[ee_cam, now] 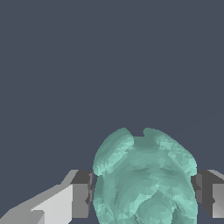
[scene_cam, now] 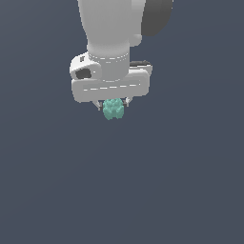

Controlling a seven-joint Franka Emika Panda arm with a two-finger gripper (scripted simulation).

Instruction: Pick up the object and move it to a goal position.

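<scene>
- The teal lumpy object (scene_cam: 113, 109) sits between the two fingers (ee_cam: 81, 194), just under the white gripper (scene_cam: 113, 104), near 12 o'clock of the exterior view's centre.
- The jaws are narrow and hold the object from both sides.
- Risk, I think: the bumpy surface gives small contact, so a fast move can make it slip out.
- The arm hangs vertical, the gripper pointing down.

No text, label, brand, number or sign can be read in either view.
</scene>
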